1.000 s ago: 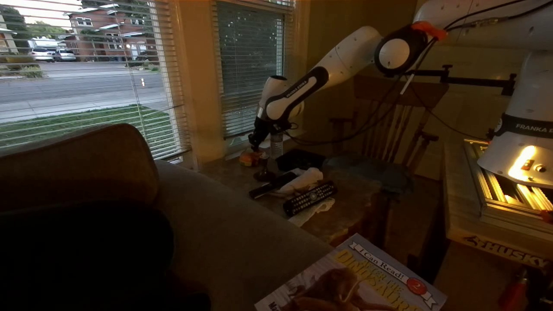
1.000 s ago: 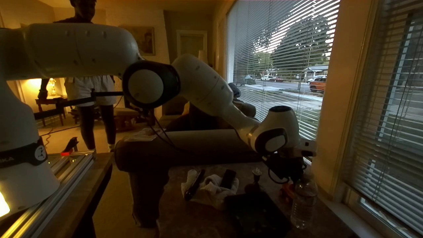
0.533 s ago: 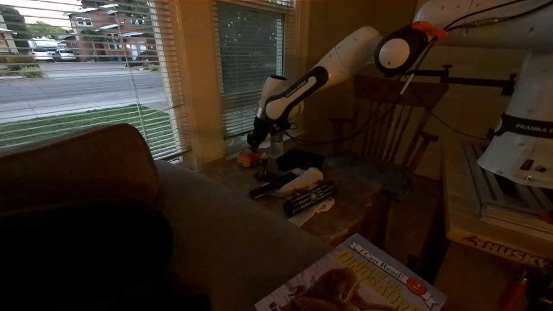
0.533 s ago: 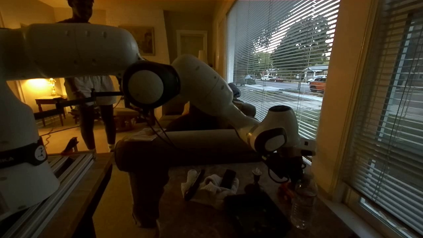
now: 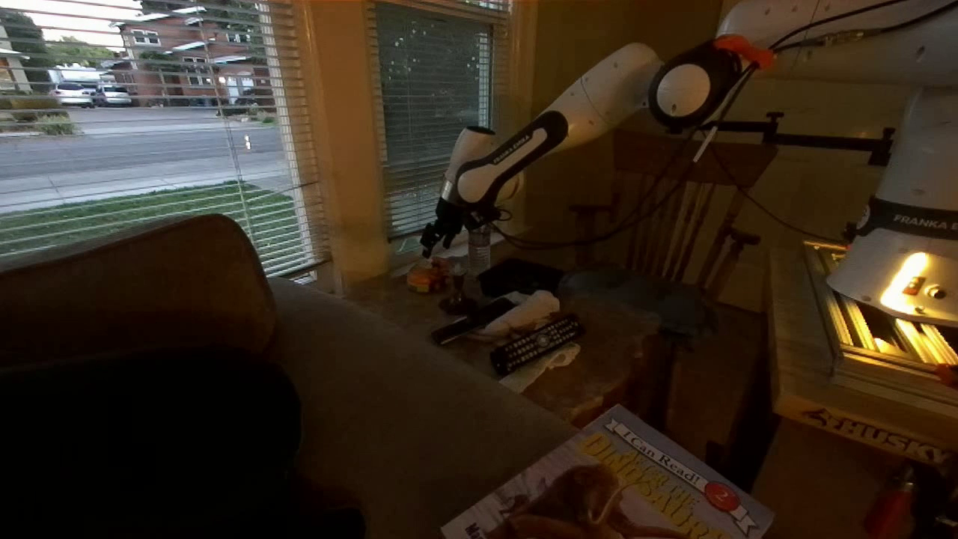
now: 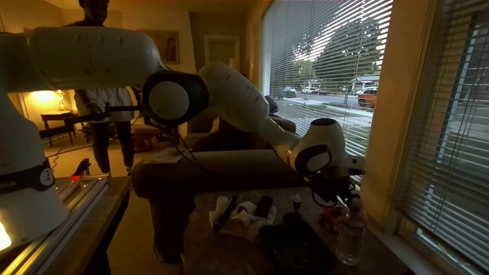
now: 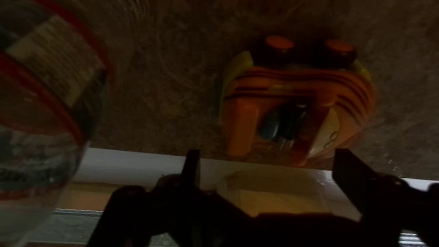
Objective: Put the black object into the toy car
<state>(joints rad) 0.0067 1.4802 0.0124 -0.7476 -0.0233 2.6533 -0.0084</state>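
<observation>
Orange and striped, the toy car (image 7: 295, 82) sits on the table (image 7: 154, 113), the black object (image 7: 292, 121) apparently nestled inside. The gripper (image 7: 266, 151) hangs just above, fingers (image 7: 192, 168) spread, holding nothing. I'd expect the black object light and stiff, best pinched by its top.

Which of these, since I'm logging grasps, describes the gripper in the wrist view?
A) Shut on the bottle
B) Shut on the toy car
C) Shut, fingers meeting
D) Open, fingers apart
D: in the wrist view the gripper shows its two fingers wide apart, with the toy car lying beyond them, not gripped.
</observation>
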